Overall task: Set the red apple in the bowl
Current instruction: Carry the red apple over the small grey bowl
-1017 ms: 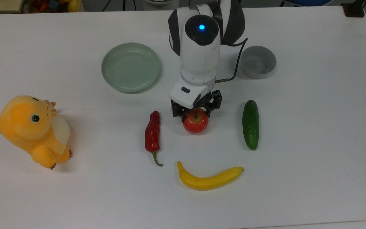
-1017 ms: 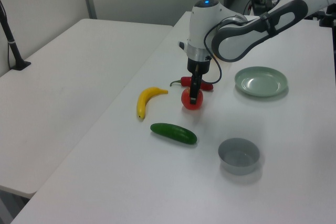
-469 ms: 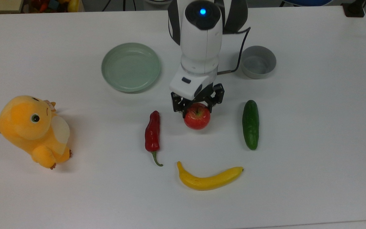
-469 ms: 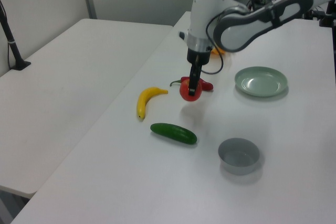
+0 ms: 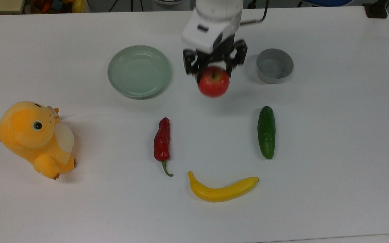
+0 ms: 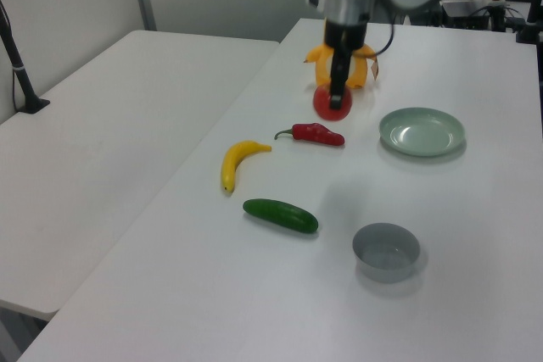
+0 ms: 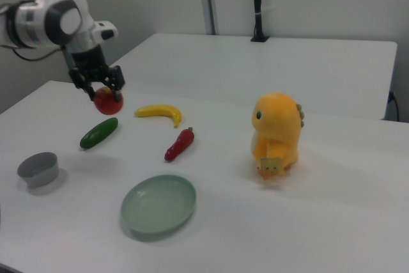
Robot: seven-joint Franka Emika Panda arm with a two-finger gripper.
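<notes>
One end effector [image 5: 213,69] grips the red apple [image 5: 213,82] high above the counter [image 5: 333,135]; we should centre it over the bowl [image 5: 275,65], lower, then release.

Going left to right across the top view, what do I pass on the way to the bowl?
plush toy → pale-green plate → chili pepper → red apple, held in the gripper → cucumber → grey bowl. The banana spans several of these, so it is left out.
</notes>
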